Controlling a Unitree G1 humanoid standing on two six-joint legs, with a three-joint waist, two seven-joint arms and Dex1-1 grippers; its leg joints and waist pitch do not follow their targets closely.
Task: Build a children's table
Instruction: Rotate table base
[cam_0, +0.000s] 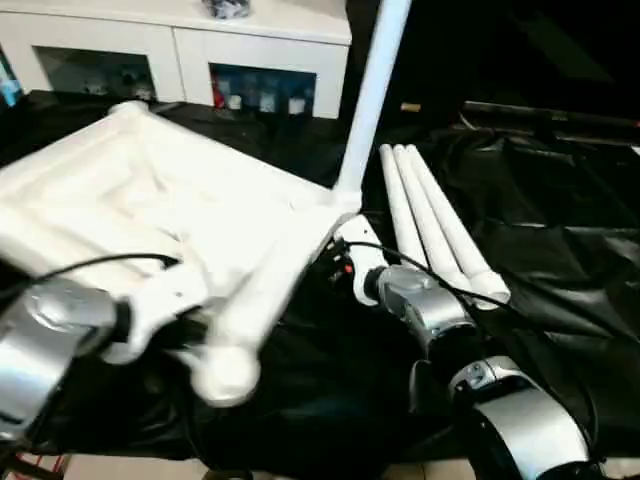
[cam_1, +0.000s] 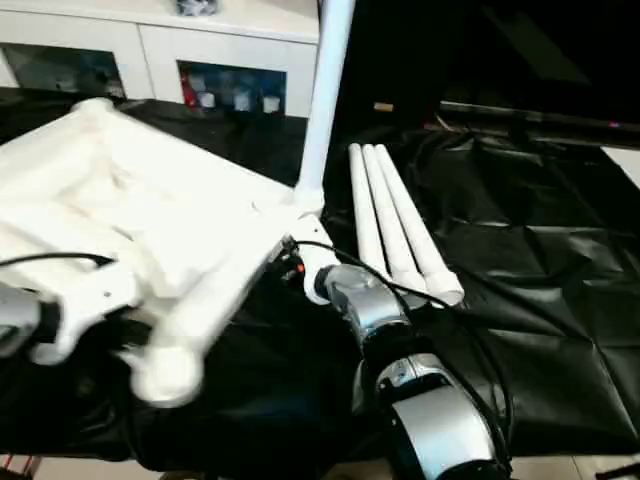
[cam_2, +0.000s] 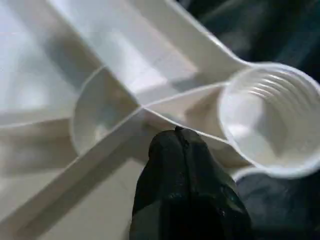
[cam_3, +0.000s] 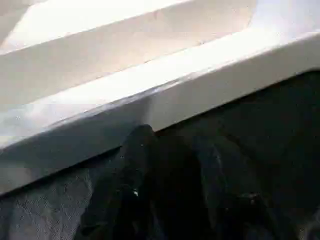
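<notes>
Pinching a rib of the table top (cam_0: 150, 200), left end effector (cam_2: 182, 142); right end effector's (cam_3: 150, 150) spread unclear.

- One white table top (cam_0: 150, 215), lying underside up with its ribs showing.
- Four white legs: one leg (cam_0: 372, 95) stands upright in a corner socket, and three loose legs (cam_0: 435, 225) lie side by side on the black sheet (cam_0: 560, 260).
- One empty corner socket (cam_2: 272, 120) seen close up.
- One white cabinet (cam_0: 180, 45) behind.
- Two silver forearms, one per side.
</notes>
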